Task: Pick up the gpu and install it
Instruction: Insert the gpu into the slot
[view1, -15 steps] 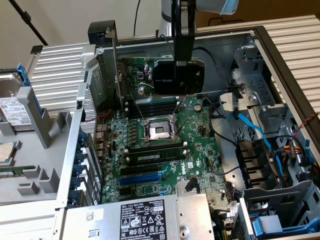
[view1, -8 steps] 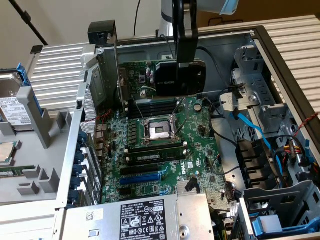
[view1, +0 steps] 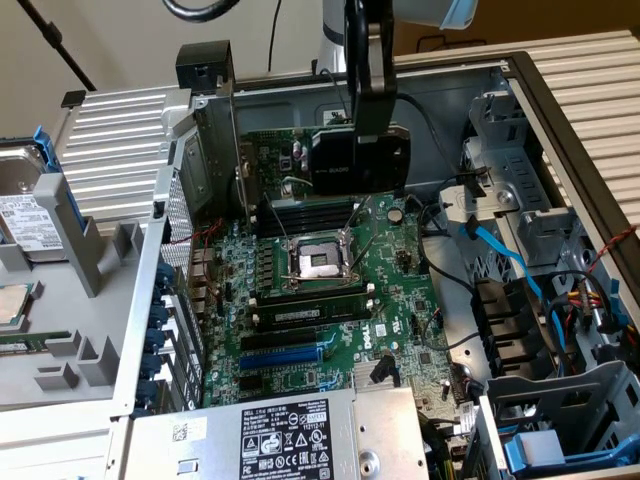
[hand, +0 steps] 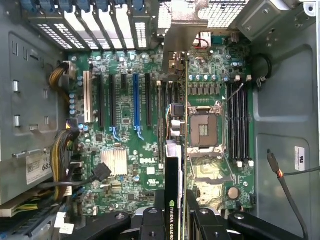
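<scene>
Open PC case (view1: 440, 95) w/ green mobo (view1: 405, 300) inside. Metal-framed CPU socket (view1: 318, 262) mid-board, dark RAM sticks (view1: 305, 313) in slots one side of it, empty RAM slots on the other. One blue PCIe slot (hand: 135, 100) among black ones. White slot (hand: 88, 102) near yellow/black pwr cables (hand: 61, 150). Silver heatsink (hand: 114, 161) and coin batt (hand: 233, 192) on the board. PSU (view1: 290, 435) at case edge. Blue SATA cables (view1: 510, 262) by drive cages (view1: 560, 400). HDD (view1: 20, 215) outside the case, exterior view's left.
</scene>
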